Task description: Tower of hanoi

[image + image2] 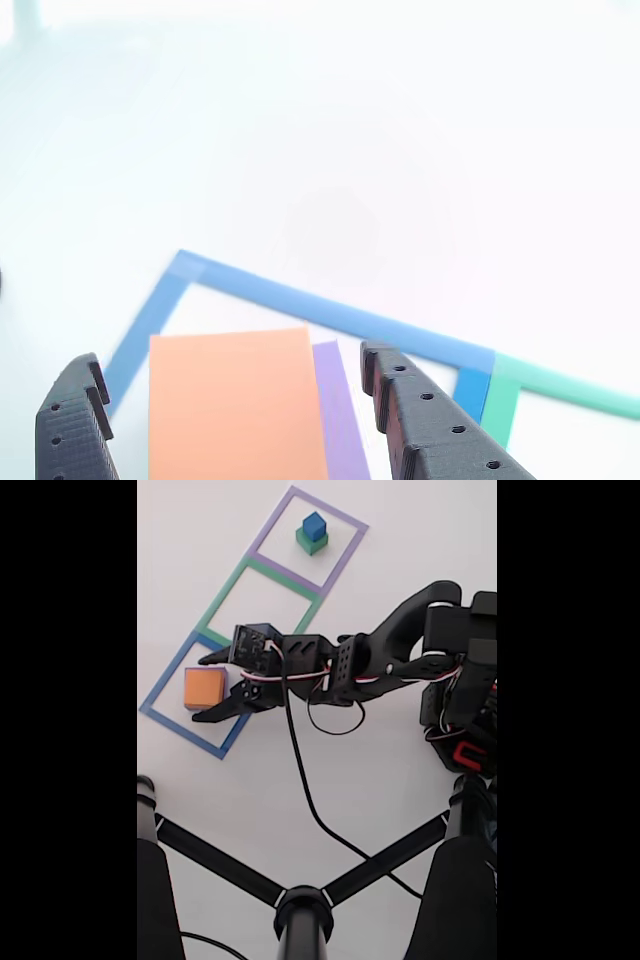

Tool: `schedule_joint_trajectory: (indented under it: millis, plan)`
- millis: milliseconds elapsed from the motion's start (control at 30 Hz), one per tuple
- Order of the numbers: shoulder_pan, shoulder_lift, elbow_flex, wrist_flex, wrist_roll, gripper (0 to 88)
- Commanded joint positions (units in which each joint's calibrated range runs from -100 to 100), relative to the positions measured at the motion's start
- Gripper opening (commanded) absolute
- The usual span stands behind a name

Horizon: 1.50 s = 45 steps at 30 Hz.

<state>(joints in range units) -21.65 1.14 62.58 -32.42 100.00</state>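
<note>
Straddling the orange block (204, 688) with our fingers (213, 687) spread open inside the blue taped square (160, 685), we risk nudging it off the purple block (338, 415) beneath if one finger touches first while closing.

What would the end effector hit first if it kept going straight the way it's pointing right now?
Most likely the orange block. The open end effector points at it, one finger on each side, so its top would meet the palm first. It sits on the purple block.
</note>
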Motion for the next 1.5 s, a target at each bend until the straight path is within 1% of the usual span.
schedule_joint_trajectory:
  millis: [0,67,200,267,500,700,833,900,967,1167,1300,1467]
  plan:
    - [1.18,-15.16,-5.56,16.60,0.00,25.9]
    - [1.64,-21.81,-7.74,27.53,0.00,21.8]
    - [3.01,-31.51,-13.83,46.63,0.00,9.1]
    - [4.23,-35.03,-17.28,55.61,0.00,5.6]
    - [10.56,-41.52,-35.00,87.91,0.00,1.8]
    - [17.27,-39.60,-60.26,116.07,0.00,1.1]
    - [20.85,-34.63,-79.89,129.02,0.00,1.1]
    - [22.61,-32.63,-86.97,132.26,0.00,1.1]
    - [24.21,-31.99,-89.70,132.26,0.00,1.1]
    - [28.40,-29.67,-92.15,132.26,0.00,1.1]
    - [31.45,-29.59,-89.52,132.18,0.00,3.0]
    - [36.18,-32.71,-77.98,128.54,0.00,10.9]
